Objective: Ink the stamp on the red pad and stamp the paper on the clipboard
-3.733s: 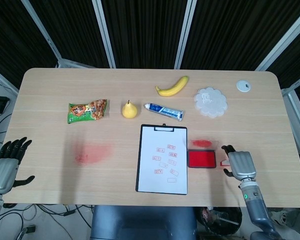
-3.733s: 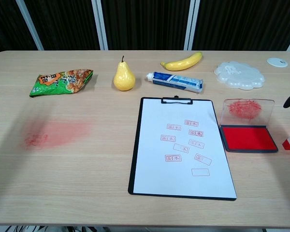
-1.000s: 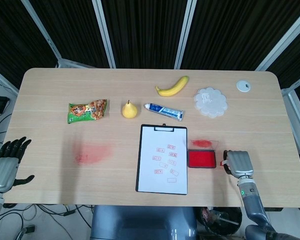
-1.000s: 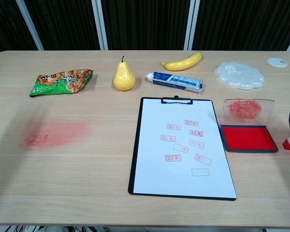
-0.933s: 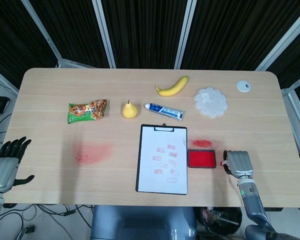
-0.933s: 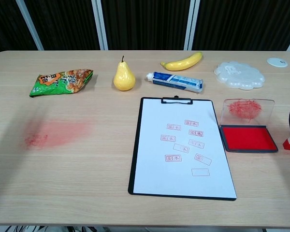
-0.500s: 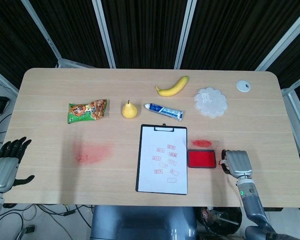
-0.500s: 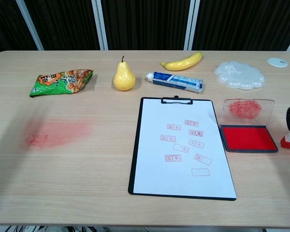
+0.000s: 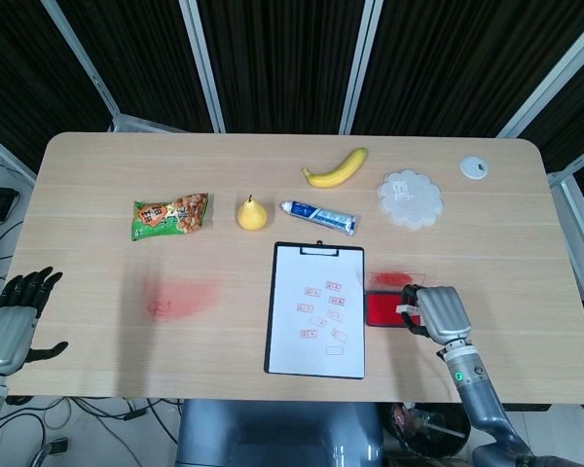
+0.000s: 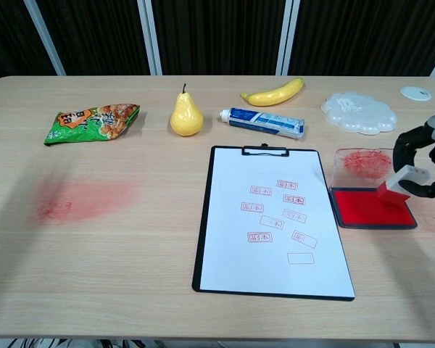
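Note:
My right hand [image 9: 438, 313] [image 10: 424, 161] holds a small stamp [image 10: 399, 181] with a white body and red base, tilted just above the right part of the red ink pad [image 10: 366, 209] [image 9: 382, 309]. The pad's clear lid [image 10: 368, 164], smeared red, stands open behind it. Left of the pad lies the black clipboard [image 9: 317, 309] [image 10: 271, 221] with white paper bearing several red stamp marks. My left hand [image 9: 10, 321] hangs open off the table's front left corner, seen only in the head view.
Along the back sit a snack bag [image 10: 93, 121], a pear [image 10: 185, 114], a toothpaste tube [image 10: 263, 122], a banana [image 10: 272, 93], a clear scalloped dish [image 10: 358, 112] and a small white disc [image 10: 415, 93]. A red ink smear [image 10: 81, 200] marks the wood at left.
My right hand has lifted the stamp from the table right of the pad and carried it left over the red pad. The left hand has stayed put.

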Robot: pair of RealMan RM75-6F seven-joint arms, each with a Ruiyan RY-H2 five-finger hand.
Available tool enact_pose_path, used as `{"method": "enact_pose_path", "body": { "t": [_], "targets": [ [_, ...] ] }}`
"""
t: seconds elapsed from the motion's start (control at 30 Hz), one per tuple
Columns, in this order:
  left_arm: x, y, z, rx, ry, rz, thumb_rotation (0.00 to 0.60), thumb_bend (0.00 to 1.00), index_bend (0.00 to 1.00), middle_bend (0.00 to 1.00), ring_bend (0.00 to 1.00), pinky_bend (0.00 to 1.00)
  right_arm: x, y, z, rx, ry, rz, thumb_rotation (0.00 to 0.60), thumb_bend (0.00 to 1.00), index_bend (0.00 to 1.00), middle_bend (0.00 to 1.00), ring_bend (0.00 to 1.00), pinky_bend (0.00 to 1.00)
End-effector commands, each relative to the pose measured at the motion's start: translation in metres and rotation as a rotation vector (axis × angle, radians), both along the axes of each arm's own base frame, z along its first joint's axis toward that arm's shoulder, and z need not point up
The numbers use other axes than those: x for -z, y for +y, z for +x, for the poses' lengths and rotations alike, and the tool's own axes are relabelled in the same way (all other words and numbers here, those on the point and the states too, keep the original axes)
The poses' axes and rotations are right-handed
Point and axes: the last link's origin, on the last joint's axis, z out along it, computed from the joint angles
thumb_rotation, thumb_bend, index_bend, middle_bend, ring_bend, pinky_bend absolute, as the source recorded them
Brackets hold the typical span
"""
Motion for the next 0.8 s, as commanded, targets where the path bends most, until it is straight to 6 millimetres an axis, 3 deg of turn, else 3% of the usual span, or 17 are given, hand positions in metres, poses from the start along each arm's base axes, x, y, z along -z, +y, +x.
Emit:
{"method": "enact_pose_path", "body": {
  "t": [0.03,0.37,0.8],
  "targets": [
    [0.000,0.000,0.000,-0.001,-0.001,-0.002,0.600,0.02,0.00,0.00,0.00,0.00,0.008,-0.003,0.010,-0.011,-0.017,0.006,0.600,0.75,0.91,0.86,0.88,0.88],
    [-0.001,0.000,-0.001,-0.008,-0.010,-0.010,0.600,0.02,0.00,0.00,0.00,0.00,0.040,-0.005,0.030,-0.016,-0.012,0.045,0.600,0.75,0.91,0.87,0.88,0.87],
    [-0.002,0.001,-0.001,-0.016,-0.020,-0.017,0.600,0.02,0.00,0.00,0.00,0.00,0.054,-0.015,0.033,-0.001,0.036,0.043,0.600,0.75,0.91,0.87,0.88,0.87]
  ]
}}
